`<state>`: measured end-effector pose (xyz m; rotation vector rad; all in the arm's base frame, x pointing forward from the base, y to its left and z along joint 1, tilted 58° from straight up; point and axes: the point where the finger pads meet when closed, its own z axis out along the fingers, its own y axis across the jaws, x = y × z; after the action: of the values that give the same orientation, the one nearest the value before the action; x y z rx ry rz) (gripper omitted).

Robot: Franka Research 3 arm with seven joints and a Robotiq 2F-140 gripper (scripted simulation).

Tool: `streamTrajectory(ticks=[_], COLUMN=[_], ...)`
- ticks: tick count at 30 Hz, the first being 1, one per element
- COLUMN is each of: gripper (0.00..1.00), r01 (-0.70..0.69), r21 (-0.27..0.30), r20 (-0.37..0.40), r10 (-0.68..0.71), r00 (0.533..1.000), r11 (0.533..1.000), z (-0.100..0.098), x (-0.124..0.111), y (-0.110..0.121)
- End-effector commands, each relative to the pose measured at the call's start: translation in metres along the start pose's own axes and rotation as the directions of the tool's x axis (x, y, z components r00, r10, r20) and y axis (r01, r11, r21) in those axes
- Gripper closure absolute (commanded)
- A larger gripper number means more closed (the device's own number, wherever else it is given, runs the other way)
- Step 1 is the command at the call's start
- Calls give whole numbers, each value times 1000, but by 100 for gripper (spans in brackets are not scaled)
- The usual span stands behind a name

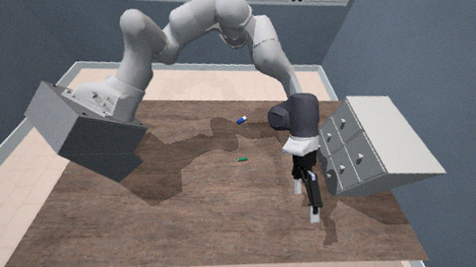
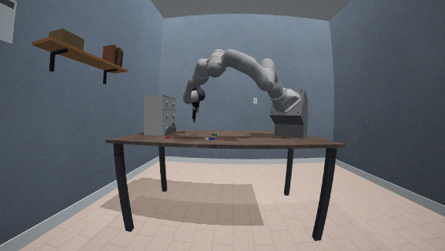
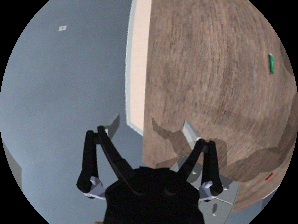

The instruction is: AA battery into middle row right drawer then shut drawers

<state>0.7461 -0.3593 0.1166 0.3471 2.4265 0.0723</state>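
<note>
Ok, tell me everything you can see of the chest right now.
The chest is a pale grey box standing upright on the wooden table near one end. Its front shows three rows of two drawers, each with a small knob, all looking shut. The open gripper hangs just before its front, not touching it.

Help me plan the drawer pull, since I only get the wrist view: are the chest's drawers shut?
Observer: In the top view, every drawer front of the chest that I can see sits flush, so they look shut.
Operator: Where is the end effector relative to it?
Observer: The end effector hangs open in front of the drawer faces, apart from them, above the table.
Operator: Anything lying there besides the green and red bits?
Observer: Yes, a blue item with a white end lies beyond the green item, farther from your camera.
</note>
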Motion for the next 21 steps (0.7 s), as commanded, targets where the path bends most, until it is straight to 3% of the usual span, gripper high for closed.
streamTrajectory(ticks=[1, 21], gripper=[0, 0], r01=[0, 23], r21=[0, -14], r20=[0, -3], r10=[0, -23], r00=[1000, 1000], r11=[1000, 1000], z=[0, -1], x=[0, -1], y=[0, -1])
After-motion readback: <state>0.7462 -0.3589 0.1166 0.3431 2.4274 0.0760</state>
